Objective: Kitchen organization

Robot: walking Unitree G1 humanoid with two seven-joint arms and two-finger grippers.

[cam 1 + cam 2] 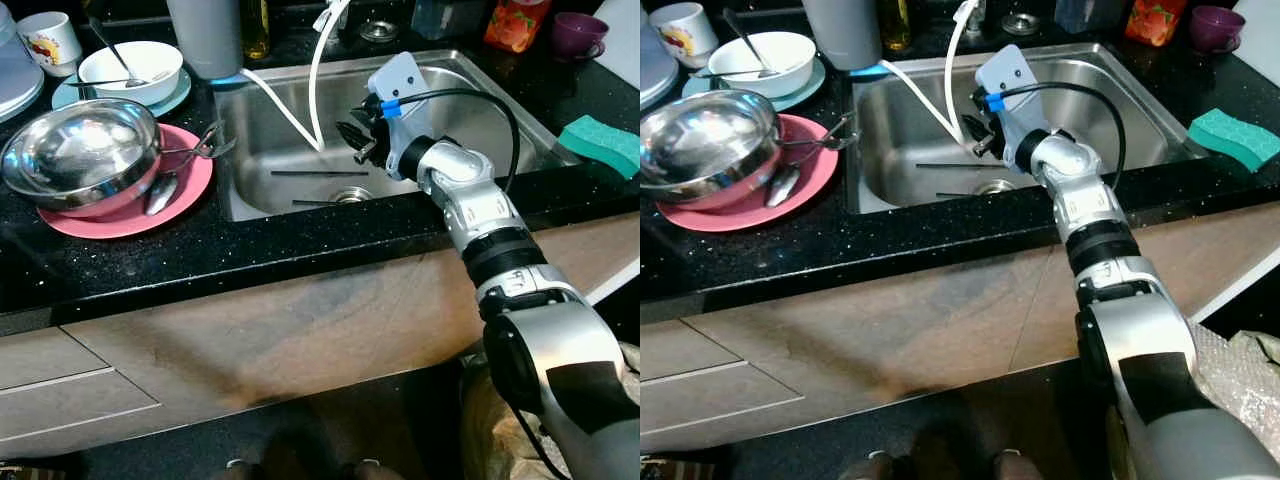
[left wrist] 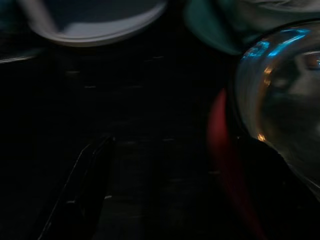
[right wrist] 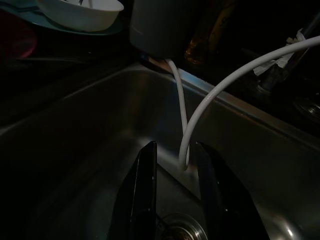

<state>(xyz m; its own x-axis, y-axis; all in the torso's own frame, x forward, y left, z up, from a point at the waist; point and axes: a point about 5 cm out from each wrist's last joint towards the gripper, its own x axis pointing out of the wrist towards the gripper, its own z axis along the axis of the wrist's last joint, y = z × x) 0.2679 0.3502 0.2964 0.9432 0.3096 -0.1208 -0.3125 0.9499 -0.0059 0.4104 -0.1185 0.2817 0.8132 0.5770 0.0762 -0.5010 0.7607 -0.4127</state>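
Note:
My right gripper reaches over the steel sink, well above its floor and near the drain. In the right wrist view its fingers stand apart, open, and the low bend of a white hose hangs above the sink floor between them. The hose loops down from the back of the sink. Left of the sink, a steel bowl sits on a pink plate with a spoon. The dark left wrist view has that bowl and plate close by.
Behind the plate stand a white bowl on a teal saucer, a mug and a grey container. A green sponge lies right of the sink, a purple cup and an orange carton behind it.

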